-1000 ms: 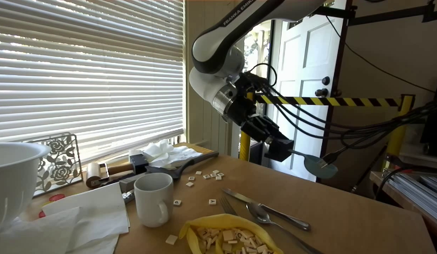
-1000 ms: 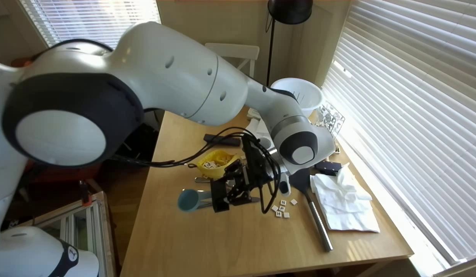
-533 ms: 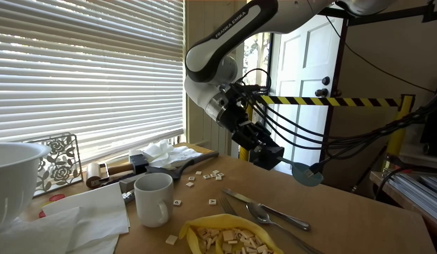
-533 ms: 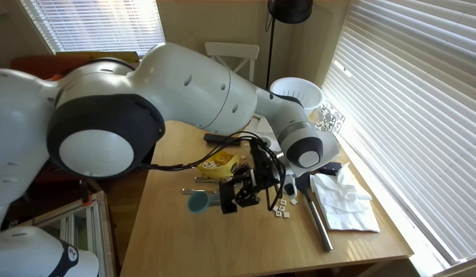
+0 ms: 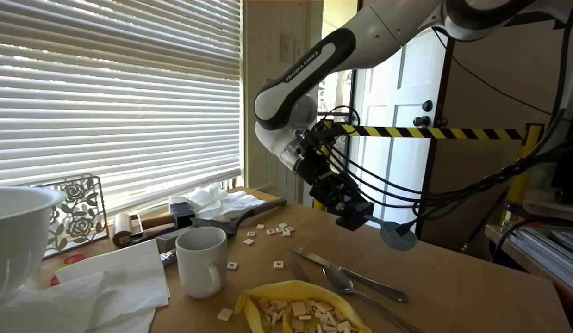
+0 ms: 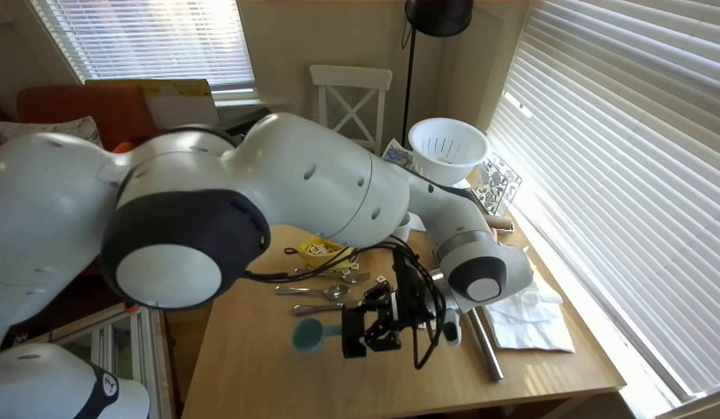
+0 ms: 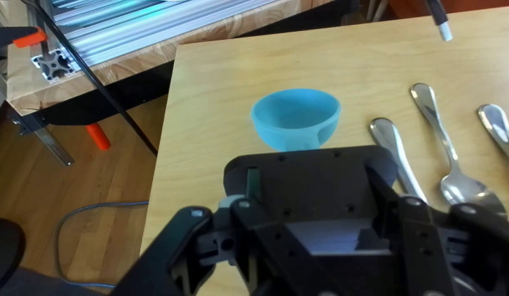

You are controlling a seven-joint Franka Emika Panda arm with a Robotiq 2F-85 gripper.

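Jaws at 5 o'clock in wrist view, clamped on black block [image 7: 308, 181] at 4. Blue scoop [image 7: 296, 119] just past block's far edge, 1 o'clock, mouth up, lower part hidden. Pale wooden table [image 7: 209, 107] under both. Around 3 o'clock: metal handle [image 7: 391, 142], lower end behind the jaws; spoon [image 7: 460, 179] beside it, bowl just past 3; another metal handle [image 7: 495, 123] farther out. Dark piece with pale tip [image 7: 439, 18] at 2. Metal bars [image 7: 156, 26] on second wooden surface [image 7: 234, 28], 11 o'clock; orange piece [image 7: 30, 38] at 10. Wood floor [image 7: 102, 234] at 8, bluish cable [image 7: 57, 242] on it.
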